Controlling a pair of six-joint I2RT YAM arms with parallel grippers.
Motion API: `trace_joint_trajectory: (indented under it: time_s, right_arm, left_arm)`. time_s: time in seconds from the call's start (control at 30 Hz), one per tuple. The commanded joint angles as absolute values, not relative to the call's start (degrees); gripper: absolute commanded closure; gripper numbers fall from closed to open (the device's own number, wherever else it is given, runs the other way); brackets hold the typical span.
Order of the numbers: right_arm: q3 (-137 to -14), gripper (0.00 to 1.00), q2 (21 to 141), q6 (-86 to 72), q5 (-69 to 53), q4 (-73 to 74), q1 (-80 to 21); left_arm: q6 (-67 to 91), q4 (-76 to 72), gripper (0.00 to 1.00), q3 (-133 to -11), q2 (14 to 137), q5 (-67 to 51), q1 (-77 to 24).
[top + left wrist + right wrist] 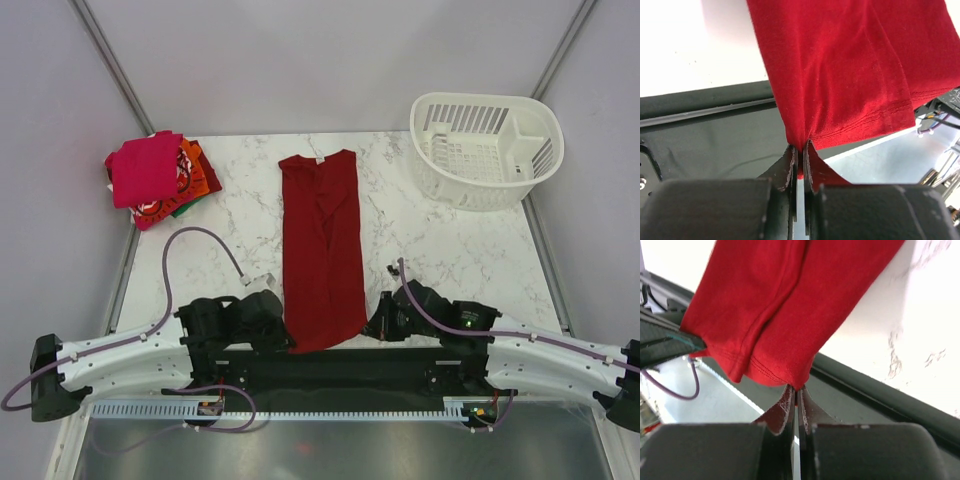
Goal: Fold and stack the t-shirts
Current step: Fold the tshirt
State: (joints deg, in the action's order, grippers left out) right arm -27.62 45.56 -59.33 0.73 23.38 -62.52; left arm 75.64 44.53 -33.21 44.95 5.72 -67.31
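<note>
Left gripper (801,150) is closed narrow on the near left corner of the dark red t-shirt's (322,250) hem, with red cloth pinched between its fingers. Farther back, at the counter's (440,250) far left corner, sits a pile of t-shirts (155,180), magenta-pink on top with orange and red showing beneath. The dark red t-shirt lies mid-counter as a long narrow strip, its collar and white neck label (320,158) at the far end and its hem at the near edge. Right gripper (796,390) is likewise pinched shut on the hem's near right corner. A white slotted basket (487,150) stands at the far right.
</note>
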Motion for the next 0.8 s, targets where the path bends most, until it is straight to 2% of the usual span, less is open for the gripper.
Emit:
trace_joint_trajectory:
  time_s: [0.0, 0.2, 0.33, 0.53, 0.77]
  right_arm:
    - [-34.79, 1.0, 47.89, -54.85, 7.29, 28.12, -62.75]
    - [-46.22, 1.0, 56.24, -47.57, 15.2, 34.18, -61.36]
    - [-51.76, 1.0, 60.9, -42.46, 16.52, 34.98, -57.23]
    - [-59.23, 1.0, 71.17, -33.15, 12.23, 32.96, -45.9]
    - [-68.27, 1.0, 82.59, -28.39, 8.44, 30.33, -39.64]
  left_arm:
    - [72.88, 47.63, 0.88, -38.92, 45.79, 11.33, -67.68]
    - [64.18, 51.59, 0.85, -50.96, 52.46, 20.04, -65.22]
    - [55.56, 51.59, 0.9, -57.21, 59.05, 18.9, -59.34]
    - [45.01, 49.49, 0.89, -65.02, 67.66, 15.83, -45.73]
    - [35.43, 46.76, 0.92, -74.51, 83.04, 9.42, -36.84]
